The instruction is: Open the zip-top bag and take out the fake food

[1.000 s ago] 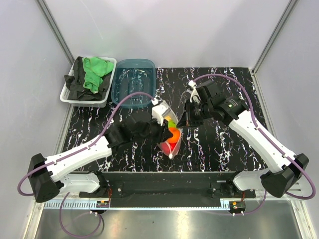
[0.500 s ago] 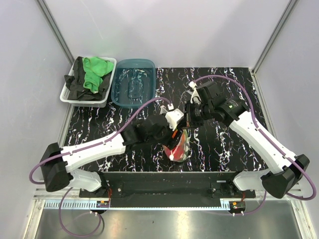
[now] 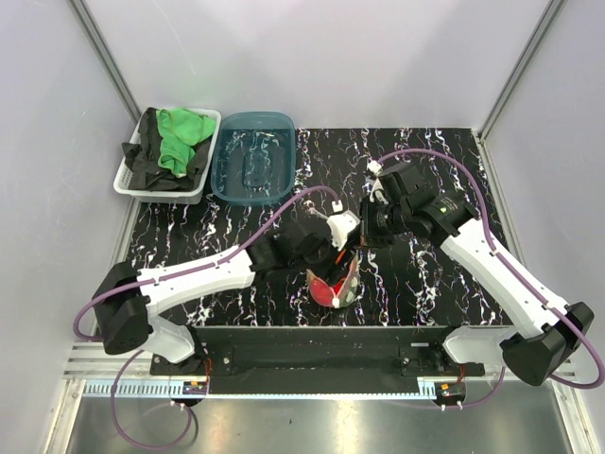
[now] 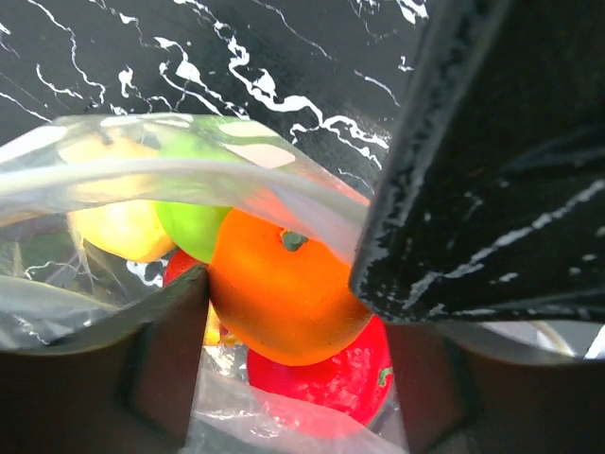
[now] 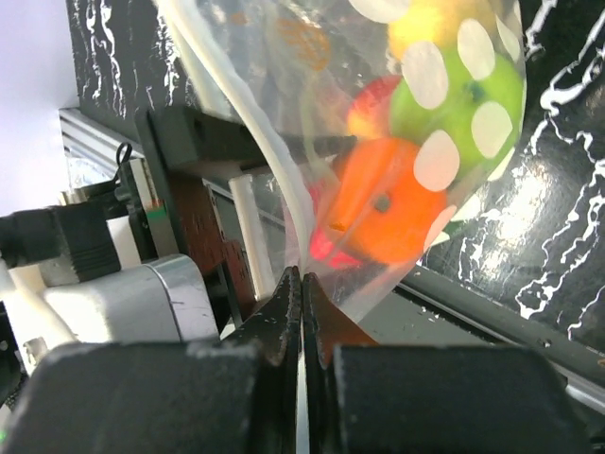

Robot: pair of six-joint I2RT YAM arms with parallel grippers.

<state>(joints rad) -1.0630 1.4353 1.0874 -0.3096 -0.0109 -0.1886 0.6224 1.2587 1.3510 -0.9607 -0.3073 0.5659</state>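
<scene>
Top external: black white-veined tabletop (image 3: 331, 156) under the zip-top bag (image 3: 333, 284), pale grey walls (image 3: 331, 57)

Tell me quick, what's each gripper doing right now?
Left gripper: open, astride the orange fruit.
Right gripper: shut on the zip-top bag.

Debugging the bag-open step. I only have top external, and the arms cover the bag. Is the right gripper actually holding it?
Observer: Yes. The right wrist view shows the right gripper shut, pinching the film of the zip-top bag.
Operator: Left gripper on anything?
Observer: No. The left wrist view shows the left gripper open, one finger on each side of the orange fruit.
Operator: What else is in the bag?
Observer: Through the dotted plastic there is a lime green fruit and a yellow one. A red one lies under the orange.
</scene>
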